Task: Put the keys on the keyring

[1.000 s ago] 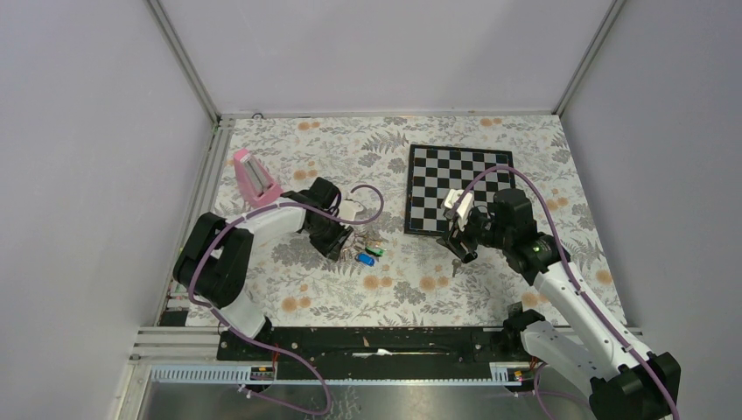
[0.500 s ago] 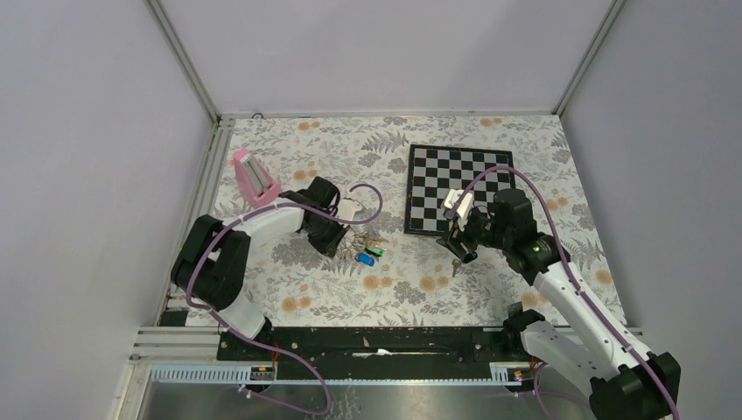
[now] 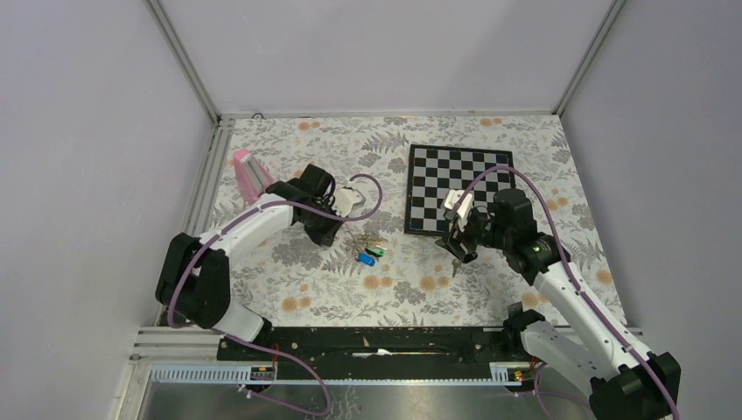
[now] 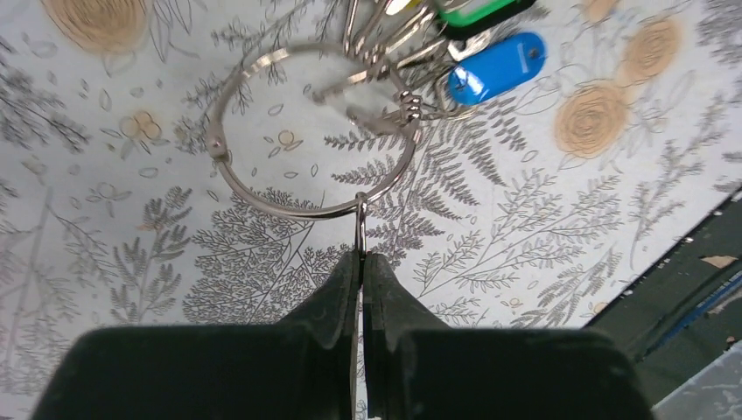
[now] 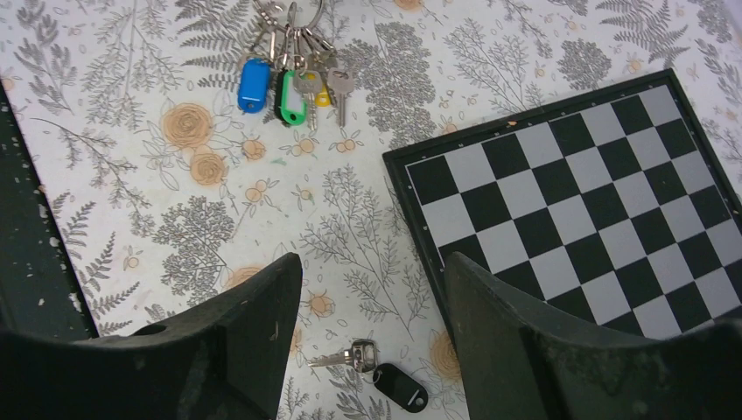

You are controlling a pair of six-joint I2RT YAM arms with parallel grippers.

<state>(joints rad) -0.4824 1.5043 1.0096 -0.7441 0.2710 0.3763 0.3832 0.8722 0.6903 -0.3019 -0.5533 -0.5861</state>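
The keyring point(image 4: 315, 131) is a large wire ring, its near side lifted off the floral cloth, with blue point(image 4: 496, 67) and green point(image 4: 477, 10) tags bunched at its far side. My left gripper point(image 4: 361, 258) is shut on a thin wire piece at the ring's near edge. From above, the left gripper point(image 3: 335, 229) sits just left of the bunch point(image 3: 363, 249). The keys point(image 5: 350, 356), a small silver one joined to a black-headed piece point(image 5: 398, 387), lie on the cloth under my right gripper point(image 5: 372, 267). It hangs open above them with nothing between its fingers. The keyring point(image 5: 293, 79) also shows in the right wrist view.
A black and white chessboard point(image 3: 459, 188) lies at the back right, its near-left corner close to the right gripper point(image 3: 461, 248). A pink object point(image 3: 248, 171) stands at the left, behind the left arm. The black base rail point(image 3: 376, 341) runs along the near edge.
The left gripper has closed onto the ring's wire, and the left arm has swung its elbow outward to the left. The right arm has stayed put.
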